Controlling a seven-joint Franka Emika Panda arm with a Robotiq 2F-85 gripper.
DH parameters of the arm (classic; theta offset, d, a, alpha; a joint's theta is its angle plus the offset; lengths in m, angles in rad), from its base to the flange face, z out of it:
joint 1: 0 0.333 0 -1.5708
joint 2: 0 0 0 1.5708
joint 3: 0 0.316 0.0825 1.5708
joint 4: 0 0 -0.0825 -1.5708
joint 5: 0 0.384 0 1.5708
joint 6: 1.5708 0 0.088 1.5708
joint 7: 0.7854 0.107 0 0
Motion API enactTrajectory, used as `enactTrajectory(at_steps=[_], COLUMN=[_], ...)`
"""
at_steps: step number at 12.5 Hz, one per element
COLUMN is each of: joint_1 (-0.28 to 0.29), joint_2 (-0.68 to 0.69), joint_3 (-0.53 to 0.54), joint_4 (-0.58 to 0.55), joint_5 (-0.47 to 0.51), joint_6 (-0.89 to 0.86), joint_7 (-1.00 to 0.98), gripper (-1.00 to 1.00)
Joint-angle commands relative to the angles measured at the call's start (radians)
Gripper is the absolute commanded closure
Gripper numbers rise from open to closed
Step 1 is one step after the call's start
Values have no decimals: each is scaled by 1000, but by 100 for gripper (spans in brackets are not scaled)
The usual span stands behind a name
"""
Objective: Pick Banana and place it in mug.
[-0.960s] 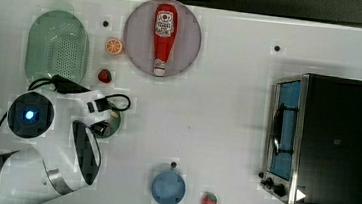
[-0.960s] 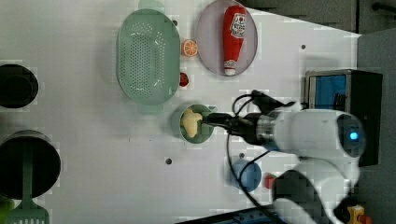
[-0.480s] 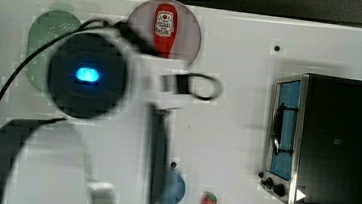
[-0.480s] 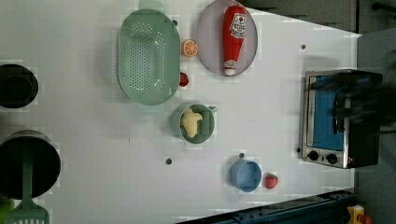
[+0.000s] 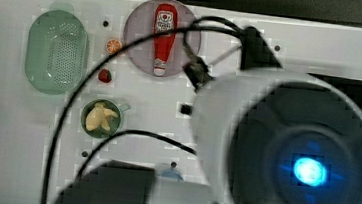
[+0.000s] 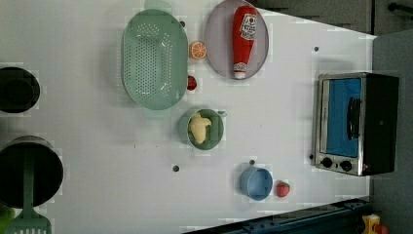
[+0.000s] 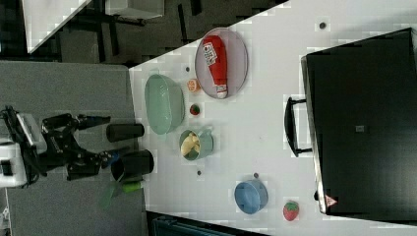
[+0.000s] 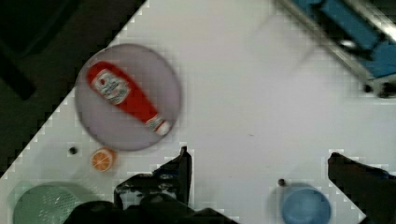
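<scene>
The pale-yellow banana [image 6: 198, 127] lies inside the small teal-green mug [image 6: 217, 132], which stands upright on the white table just below the colander in the left view. Both also appear in the top view, banana [image 5: 100, 117] in mug [image 5: 86, 123], and in the right view, banana [image 7: 189, 143] in mug [image 7: 204, 144]. In the wrist view my gripper [image 8: 259, 156] is open, high over bare table, its dark fingers [image 8: 180, 170] wide apart with nothing between them. My arm [image 5: 289, 152] looms close to the camera on the top view's right, well away from the mug.
A green colander [image 6: 155, 58], an orange slice [image 6: 197, 50], a small red fruit [image 6: 192, 83] and a ketchup bottle [image 6: 243, 39] on a grey plate [image 6: 216, 46] lie near the mug. A blue cup [image 6: 256, 183], a strawberry [image 6: 282, 188], a toaster oven [image 6: 355, 123] and black pots [image 6: 29, 170] ring the table.
My gripper has let go of the banana, which stays in the mug. The arm has risen and swung toward the top view's right, leaving the left view.
</scene>
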State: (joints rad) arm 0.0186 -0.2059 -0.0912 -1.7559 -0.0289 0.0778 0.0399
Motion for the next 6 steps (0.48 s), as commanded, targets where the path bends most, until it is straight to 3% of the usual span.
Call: enactTrajectory(at_steps=[1, 6], joint_1=[7, 7], joint_2=[58, 71], joint_3=[8, 8], joint_4=[11, 5], joint_5=[15, 15], joint_6=[-43, -31], joint_7=[47, 47], gripper=[-100, -100])
